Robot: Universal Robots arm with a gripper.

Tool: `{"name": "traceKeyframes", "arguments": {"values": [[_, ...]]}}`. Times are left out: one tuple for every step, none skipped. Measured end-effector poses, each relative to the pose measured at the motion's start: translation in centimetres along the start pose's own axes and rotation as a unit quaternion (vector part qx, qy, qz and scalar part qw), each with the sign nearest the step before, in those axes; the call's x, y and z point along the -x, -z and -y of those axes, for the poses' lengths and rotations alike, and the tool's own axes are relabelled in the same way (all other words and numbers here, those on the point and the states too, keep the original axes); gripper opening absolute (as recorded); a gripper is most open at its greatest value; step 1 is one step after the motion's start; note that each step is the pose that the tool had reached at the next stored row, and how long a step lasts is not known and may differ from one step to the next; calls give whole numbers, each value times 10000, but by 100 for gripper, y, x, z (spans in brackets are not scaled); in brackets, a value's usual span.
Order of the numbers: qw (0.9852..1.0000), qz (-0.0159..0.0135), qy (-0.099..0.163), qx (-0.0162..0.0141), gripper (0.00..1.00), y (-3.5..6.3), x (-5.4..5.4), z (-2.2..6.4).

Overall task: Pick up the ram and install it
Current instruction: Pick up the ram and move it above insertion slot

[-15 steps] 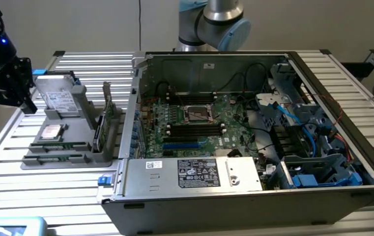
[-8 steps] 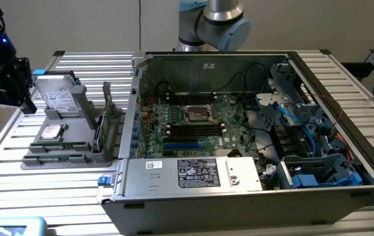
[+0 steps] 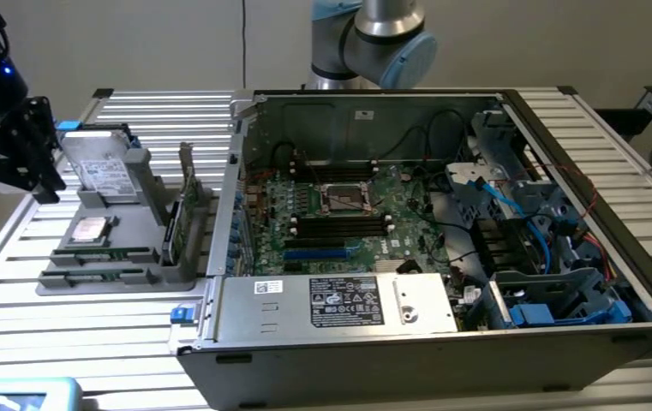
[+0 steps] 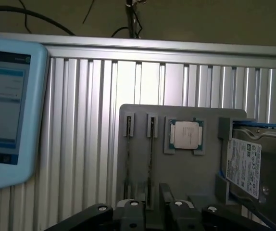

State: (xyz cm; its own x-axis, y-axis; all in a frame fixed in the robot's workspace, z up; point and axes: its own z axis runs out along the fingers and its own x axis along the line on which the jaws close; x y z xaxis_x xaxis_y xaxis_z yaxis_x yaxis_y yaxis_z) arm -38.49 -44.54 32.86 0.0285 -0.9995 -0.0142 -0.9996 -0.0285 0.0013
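We are watching the tool (image 3: 40, 184) hovering over the gray tray (image 4: 186, 168). The ram (image 4: 150, 159) is sitting edgewise just ahead of it. The tool is slightly open.

place: robotics lab bench
table: ribbed aluminium profile table (image 3: 6, 282)
robot: industrial robot arm (image 3: 372, 34) behind the bench
workpiece: open computer case (image 3: 417, 368), motherboard (image 3: 337, 214) exposed
fixture: grey parts tray (image 3: 131, 233) holding hard drive (image 3: 103, 167) and CPU (image 3: 92, 229)
control: blue-cased touchscreen pendant (image 4: 8, 106)
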Motion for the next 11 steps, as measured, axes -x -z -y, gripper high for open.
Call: {"name": "traceKeyframes", "arguments": {"values": [[10000,0,11,0,30,-1,-10,0],[10000,0,21,0,30,-3,-19,-1],[10000,-3,35,0,36,-7,-29,-2],[10000,-8,51,0,36,-16,-36,-2],[10000,-14,66,1,36,-28,-41,-1],[10000,-19,82,2,36,-42,-48,-1],[10000,-21,96,1,36,-58,-57,1],[9999,-22,106,2,36,-74,-71,4],[9999,-23,113,2,36,-92,-89,10],[9999,-23,119,3,36,-111,-108,19],[9999,-22,125,3,36,-130,-121,34]]}}
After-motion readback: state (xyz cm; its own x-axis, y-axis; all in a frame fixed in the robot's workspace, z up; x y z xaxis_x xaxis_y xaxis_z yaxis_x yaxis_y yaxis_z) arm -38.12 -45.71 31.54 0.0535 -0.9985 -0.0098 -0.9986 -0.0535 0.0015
